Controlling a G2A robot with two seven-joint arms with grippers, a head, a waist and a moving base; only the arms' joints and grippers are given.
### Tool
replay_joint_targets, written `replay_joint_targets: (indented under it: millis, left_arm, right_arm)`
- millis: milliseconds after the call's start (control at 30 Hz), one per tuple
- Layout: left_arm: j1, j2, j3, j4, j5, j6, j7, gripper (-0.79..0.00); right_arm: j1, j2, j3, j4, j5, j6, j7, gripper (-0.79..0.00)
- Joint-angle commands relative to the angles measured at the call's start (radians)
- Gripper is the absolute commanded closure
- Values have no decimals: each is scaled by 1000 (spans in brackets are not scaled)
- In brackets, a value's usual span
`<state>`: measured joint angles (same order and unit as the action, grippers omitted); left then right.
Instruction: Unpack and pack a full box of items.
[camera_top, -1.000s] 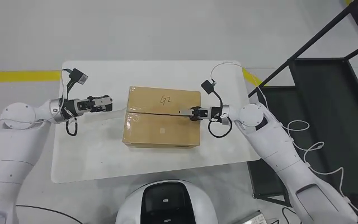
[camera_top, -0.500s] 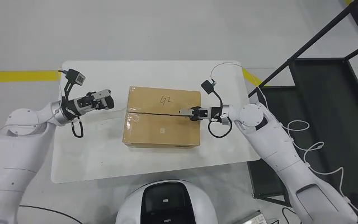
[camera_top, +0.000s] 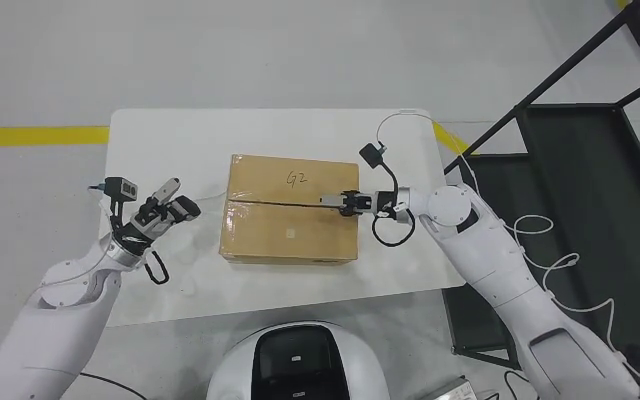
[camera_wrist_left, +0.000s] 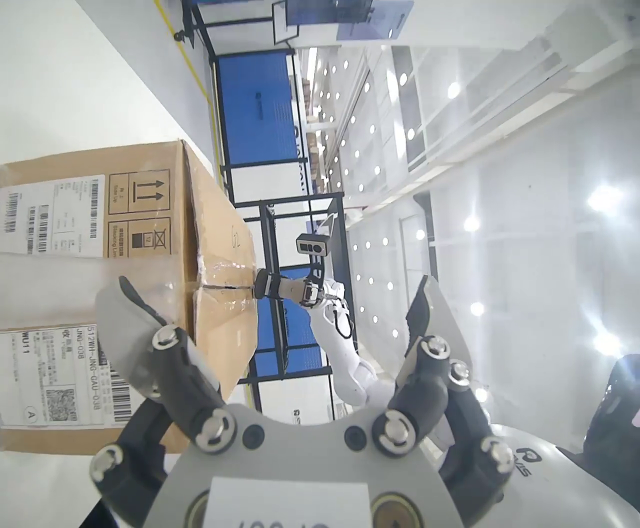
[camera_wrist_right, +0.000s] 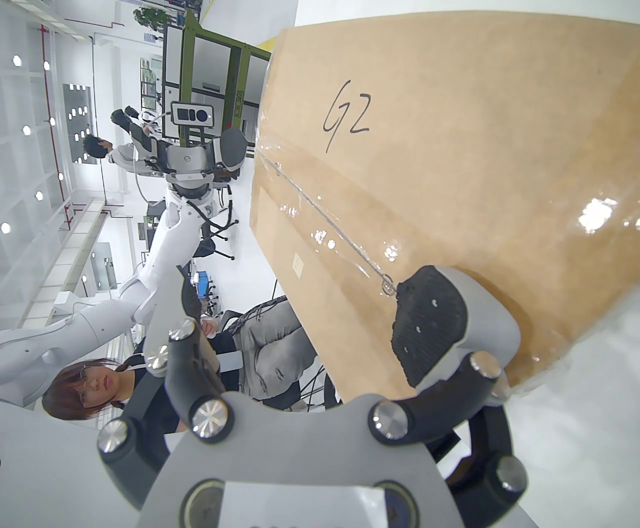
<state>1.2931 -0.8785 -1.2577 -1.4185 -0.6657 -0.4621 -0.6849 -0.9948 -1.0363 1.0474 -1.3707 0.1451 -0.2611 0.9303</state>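
- The right gripper (camera_top: 330, 203) lies over the top of the closed brown cardboard box (camera_top: 290, 225), at the right end of its centre seam. Its jaws stand wide apart and hold nothing. In the right wrist view one black padded fingertip (camera_wrist_right: 430, 325) touches the tape at the seam, while the other finger is off the cardboard.
- The left gripper (camera_top: 175, 198) is beside the box's left end, apart from it, over the table's left part. Its jaws are spread and empty.
- The box sits in the middle of the table with both top flaps shut and a strip of clear glossy tape (camera_wrist_right: 325, 225) along the seam.
- A short handwritten mark in dark pen (camera_wrist_right: 347, 117) is on the far flap.
- The left end face carries white shipping labels with barcodes (camera_wrist_left: 50, 220) and black handling symbols (camera_wrist_left: 137, 215).
- The white rounded-corner table (camera_top: 160, 280) stands on a pale grey floor.
- A yellow floor line (camera_top: 50, 135) runs off to the left.
- A black metal frame (camera_top: 560, 100) stands to the right.
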Motion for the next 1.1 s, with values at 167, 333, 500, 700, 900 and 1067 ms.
replay_joint_targets:
  millis: [167,333,500,700,900,1067]
  left_arm:
    - [0,0,0,-1,-1,0,-1,-785]
    - [0,0,0,-1,-1,0,-1,-785]
    - [10,-9,0,-20,11,28,113,-785]
    - [107,-38,31,-73,88,-23,452,-785]
    - [199,-63,48,-128,150,-69,699,-785]
    - [245,-75,36,-178,184,-24,814,-785]
  right_arm:
    - [0,0,0,0,0,0,0,-785]
    - [0,0,0,0,0,0,0,-785]
    - [0,0,0,0,0,0,0,-785]
    - [0,0,0,0,0,0,0,-785]
    - [0,0,0,0,0,0,0,-785]
    - [0,0,0,0,0,0,0,-785]
